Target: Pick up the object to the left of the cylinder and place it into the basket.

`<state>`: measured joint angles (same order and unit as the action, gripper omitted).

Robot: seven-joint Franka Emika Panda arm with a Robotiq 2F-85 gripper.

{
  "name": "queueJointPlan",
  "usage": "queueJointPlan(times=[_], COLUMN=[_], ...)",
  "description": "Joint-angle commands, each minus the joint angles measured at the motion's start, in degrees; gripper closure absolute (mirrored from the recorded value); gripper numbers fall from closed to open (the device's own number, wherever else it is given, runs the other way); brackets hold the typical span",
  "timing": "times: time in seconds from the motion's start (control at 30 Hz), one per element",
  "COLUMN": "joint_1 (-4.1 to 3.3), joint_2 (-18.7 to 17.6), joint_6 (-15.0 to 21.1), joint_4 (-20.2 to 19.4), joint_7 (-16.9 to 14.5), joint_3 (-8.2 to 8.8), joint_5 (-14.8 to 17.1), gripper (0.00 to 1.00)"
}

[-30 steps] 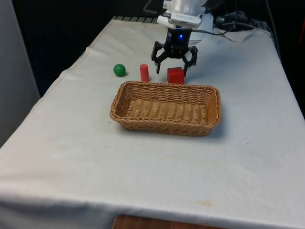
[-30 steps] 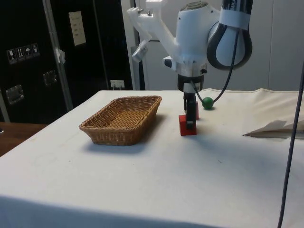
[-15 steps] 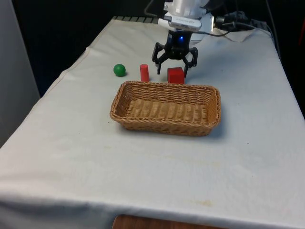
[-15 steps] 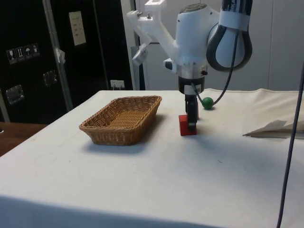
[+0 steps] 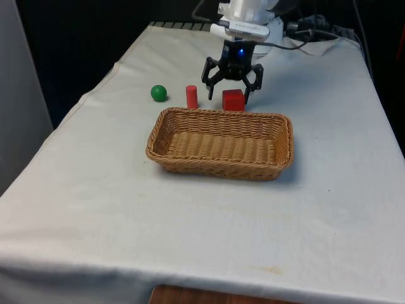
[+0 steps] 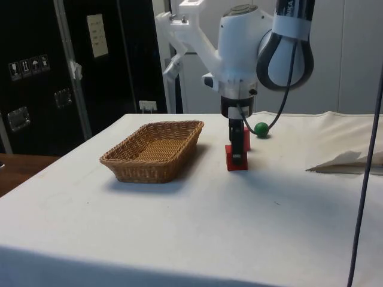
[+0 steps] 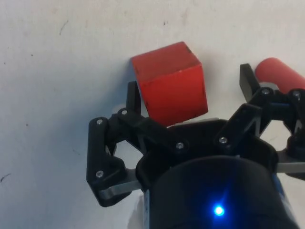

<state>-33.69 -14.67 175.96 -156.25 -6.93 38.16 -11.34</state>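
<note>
Beyond the basket's far rim, on the white cloth (image 5: pixel 190 221): red cube (image 5: pixel 233 100), resting flat, not lifted. Flanked by the gripper (image 5: pixel 229 88), fingers (image 7: pixel 133 98) spread wide, one to each side of the block, with a clear gap only on the right side in the wrist view; gripping nothing. Hovering low, fingertips down around the cube by the side view. Probably lined up this way to squeeze on two opposite flat faces. Not quite square, though: turned a little against the finger line in the wrist view, so liable to twist on closing.

Next along the row, toward the front view's left: red cylinder (image 5: pixel 192 96), upright, near the cube but apart, just outside one finger. Tight spot; likely the reason for an approach from above instead of from the side. Further left again, well apart: green ball (image 5: pixel 158 93).

Worth noting: ball on the front view's left of the cylinder, cube on its right. Counted from the robot's own side, cube as the left-hand thing; apparently the reading in play.

On the near side of the row: wicker basket (image 5: pixel 221 114), open, nothing inside, long side toward the cube. Short lift and carry toward the near side probably enough. Grasp not yet made; placing all to come.
</note>
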Motion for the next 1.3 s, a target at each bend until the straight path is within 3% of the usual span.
queueJointPlan(times=[0.0, 0.07, 0.1, 0.13, 0.17, 0.2, 0.23, 0.33, 0.37, 0.47, 0.5, 0.53, 0.63, 0.8, 0.83, 1.03, 1.27], joint_1=[0.69, 0.74, 0.8, 0.8, 0.0, 0.8, 0.8, 0.8, 0.8, 0.8, 0.0, 0.8, 0.8, -0.06, 0.0, -0.17, -0.06], joint_2=[0.29, 0.06, -0.11, -0.23, -0.86, -0.29, -0.34, -0.4, -0.4, -0.4, -1.09, -0.4, -0.46, 1.09, 0.06, 3.72, 5.79], joint_6=[0.63, 0.69, 0.92, 0.97, 0.57, 1.09, 1.15, 1.26, 1.26, 1.26, 0.74, 1.26, 1.2, -1.32, -0.06, -5.16, -8.48], joint_4=[-0.4, -0.34, -0.34, -0.34, 0.17, -0.34, -0.34, -0.34, -0.34, -0.34, 0.17, -0.34, -0.34, 1.66, 1.55, 4.13, 6.36], joint_7=[-0.11, 0.0, 0.06, 0.11, 0.34, 0.11, 0.17, 0.23, 0.23, 0.23, 0.46, 0.23, 0.23, 0.0, 0.29, -0.52, -1.03], joint_3=[-1.09, -1.15, -1.2, -1.2, -0.17, -1.2, -1.26, -1.26, -1.26, -1.26, -0.17, -1.26, -1.2, 0.29, -0.06, 0.69, 0.52], joint_5=[0.57, 0.57, 0.52, 0.52, 0.0, 0.52, 0.52, 0.52, 0.46, 0.52, 0.0, 0.52, 0.46, -0.17, 0.0, -0.4, -0.17], gripper=[0.0, 0.03, 0.22, 0.34, 0.47, 0.47, 0.63, 0.96, 1.0, 1.0, 1.0, 1.0, 1.0, 1.0, 1.0, 1.0, 1.0])
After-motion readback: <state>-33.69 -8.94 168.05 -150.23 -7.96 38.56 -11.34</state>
